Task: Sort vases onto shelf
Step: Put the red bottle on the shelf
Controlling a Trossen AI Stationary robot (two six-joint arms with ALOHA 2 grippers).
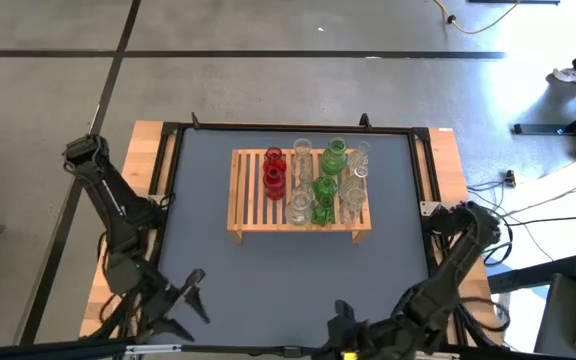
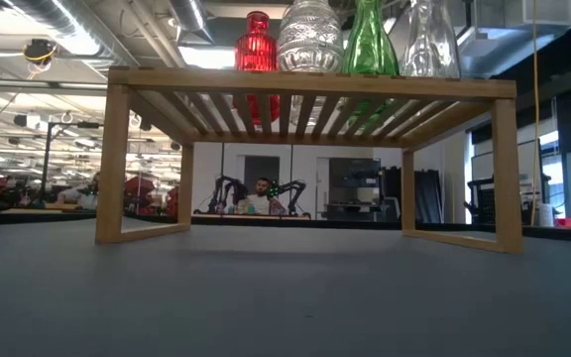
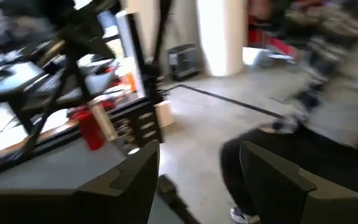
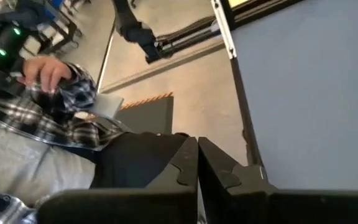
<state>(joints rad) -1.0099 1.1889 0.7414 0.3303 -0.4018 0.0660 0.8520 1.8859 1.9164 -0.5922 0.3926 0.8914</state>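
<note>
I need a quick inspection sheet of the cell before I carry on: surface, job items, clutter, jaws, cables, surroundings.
Surface: grey table, bare around the rack.
Job's things: wooden shelf stands mid-table; red vases on its left part, green vases and clear vases to the right. No vases seen off it.
Clutter: nothing seen.
Grippers: left gripper at the near left edge, jaws open, empty; right gripper at the near right edge, jaws shut, empty.
Cables: loose leads on the floor right of the table.
Surroundings: a person in a plaid sleeve beside the table; another person far behind.
</note>
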